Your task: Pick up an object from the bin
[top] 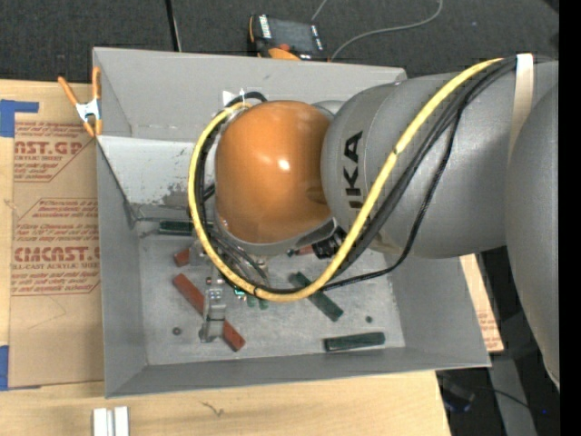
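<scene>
Ok so the claw (213, 327) is low over the floor of the bin (118, 316), front-left part, tucked under the orange cover (272, 171). Honestly I can't tell whether it's apart or together from up here, because the cover and cables hide most of it. I don't see anything clamped in it, so I'm calling the pick not done yet.

The nearest candidate is the red stick (232, 337), lying flat just beside the tip on its right, close to the front wall. The same red stick (189, 292) runs on under the claw to the left and a bit further back. The green stick (354, 341) is well apart over on the right, so I'd ignore it.

How I'd do this step: pick ONE red stick and commit. The claw looks to be over the middle of the near one. I'd stay centred there and turn the wrist so the squeeze goes across its narrow side, not along its length. Then go down until nearly on the floor and close. These look thin and flat, so a high grab likely slips off. Lift straight up and check before swinging away.
</scene>
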Controlling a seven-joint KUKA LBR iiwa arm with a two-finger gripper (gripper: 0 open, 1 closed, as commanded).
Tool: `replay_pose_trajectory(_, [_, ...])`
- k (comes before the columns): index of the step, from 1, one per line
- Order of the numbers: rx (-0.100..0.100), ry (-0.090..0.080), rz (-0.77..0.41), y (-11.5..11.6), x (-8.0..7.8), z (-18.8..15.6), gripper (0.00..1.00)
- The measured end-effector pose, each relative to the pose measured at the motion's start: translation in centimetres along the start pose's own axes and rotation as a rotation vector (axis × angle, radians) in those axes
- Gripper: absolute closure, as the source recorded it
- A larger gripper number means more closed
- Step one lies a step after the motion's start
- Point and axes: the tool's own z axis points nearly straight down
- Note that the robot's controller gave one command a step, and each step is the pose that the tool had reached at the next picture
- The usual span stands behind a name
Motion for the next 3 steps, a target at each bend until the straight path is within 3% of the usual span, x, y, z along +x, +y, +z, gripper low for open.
replay_pose_trajectory(1, [0.001,-0.002,-0.164,-5.33,-4.76,15.74,0.0])
replay_pose_trajectory(2, [-0.002,-0.006,-0.167,-5.07,-4.9,15.2,1.0])
replay_pose_trajectory(3, [-0.002,-0.011,-0.166,-5.12,-4.97,15.3,0.0])
